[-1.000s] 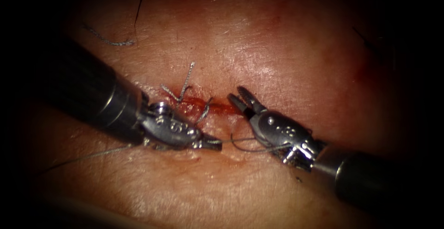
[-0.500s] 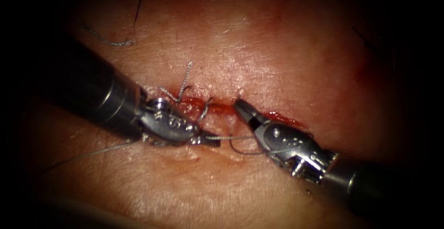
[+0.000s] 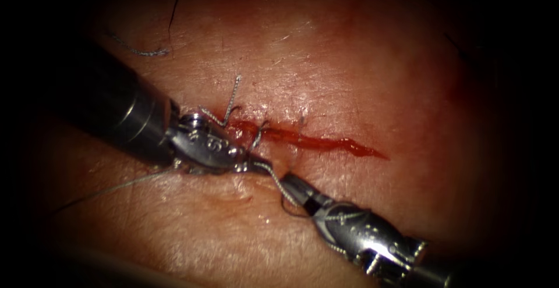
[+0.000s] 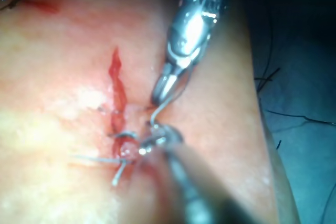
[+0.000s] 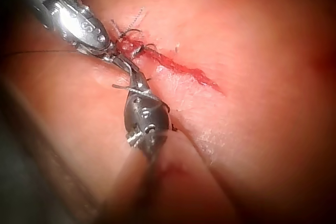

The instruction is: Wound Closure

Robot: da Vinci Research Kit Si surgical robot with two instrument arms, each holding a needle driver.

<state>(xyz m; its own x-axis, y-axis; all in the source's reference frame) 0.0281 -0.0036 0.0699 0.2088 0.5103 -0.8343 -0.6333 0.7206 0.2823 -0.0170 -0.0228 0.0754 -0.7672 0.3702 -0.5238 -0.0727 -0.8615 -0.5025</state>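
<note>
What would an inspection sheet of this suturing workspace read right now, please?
Surface: tissue; cut lined with red fluid.
Job's things: thread spans between the two tool tips, just below the cut; a thin strand trails left. Needle: cannot tell it from thread.
Clutter: cut ends of thread at a stitch on the cut's left end; loose piece on the tissue, upper left.
Grippers: left tool shut on thread; right tool meets the thread, grip unclear.
Cables: nothing seen.
Surroundings: blue surface with dark thread-like strands, beyond the tissue's edge.
</note>
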